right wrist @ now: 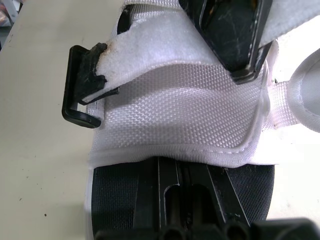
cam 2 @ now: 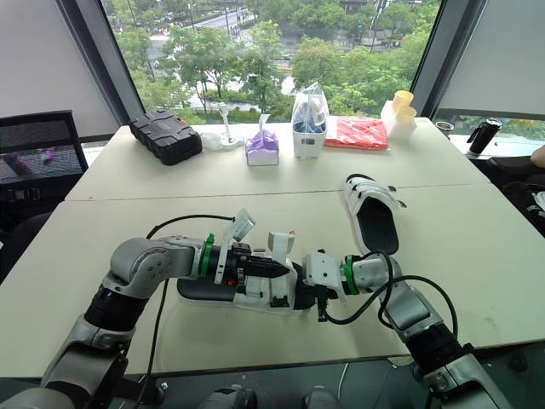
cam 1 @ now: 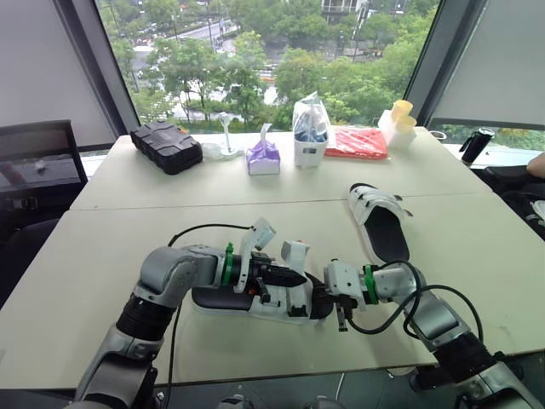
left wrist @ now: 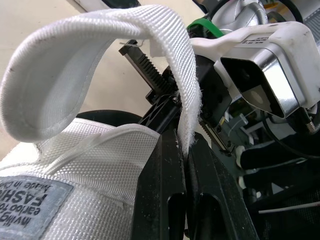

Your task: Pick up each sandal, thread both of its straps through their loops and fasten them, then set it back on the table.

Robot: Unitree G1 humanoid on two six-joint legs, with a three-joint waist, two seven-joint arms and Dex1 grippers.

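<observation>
Near sandal point(cam 1: 223, 300) lies on the table point(cam 1: 102, 247) at the front centre. Left end effector point(cam 1: 298, 278) is clamped on its raised white strap point(left wrist: 100, 60). Right end effector point(cam 1: 335, 296) is at the sandal's other end, grip can't tell. Second sandal point(cam 1: 379, 220) lies further back on the right.

Head eyes overlook the table point(cam 1: 128, 239); wrist cameras seemingly almost touch sandal point(right wrist: 190, 120)

white woven sandal point(cam 1: 289, 308) with black sole and black loop point(right wrist: 82, 120) on beige table point(cam 1: 85, 256).
</observation>
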